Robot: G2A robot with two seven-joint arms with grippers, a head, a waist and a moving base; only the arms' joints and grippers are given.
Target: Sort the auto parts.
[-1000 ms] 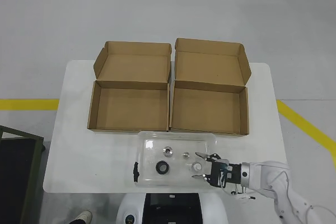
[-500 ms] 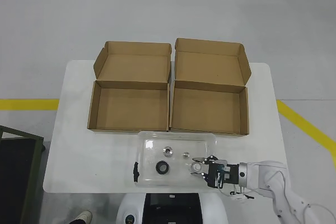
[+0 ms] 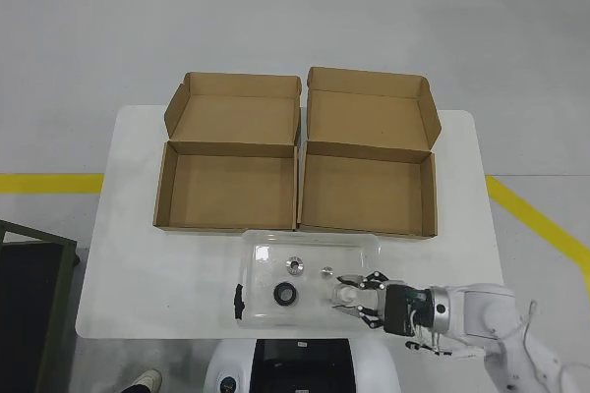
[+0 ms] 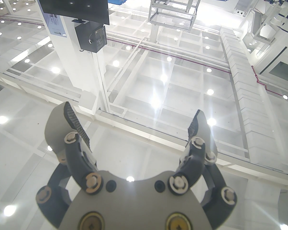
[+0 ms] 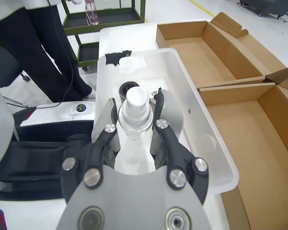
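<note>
A clear plastic bin (image 3: 251,241) at the table's front edge holds a black ring (image 3: 286,292), a silver part (image 3: 296,263), a small silver piece (image 3: 326,272) and a white cylindrical part (image 3: 346,293). My right gripper (image 3: 350,296) reaches into the bin from the right. In the right wrist view the gripper (image 5: 135,96) is shut on the white part (image 5: 135,107), with the fingers (image 5: 114,113) pressed against its clear base. The black ring (image 5: 124,89) and silver part (image 5: 153,95) lie just beyond. My left gripper (image 4: 133,111) points up at the ceiling, open and empty.
Two open cardboard boxes stand side by side behind the bin, the left box (image 3: 228,192) and the right box (image 3: 364,192), both with lids folded back. A green cart (image 3: 20,285) stands off the table's left side.
My right gripper moved left over the white part and its fingers closed from partly open onto it. The other parts have not moved.
</note>
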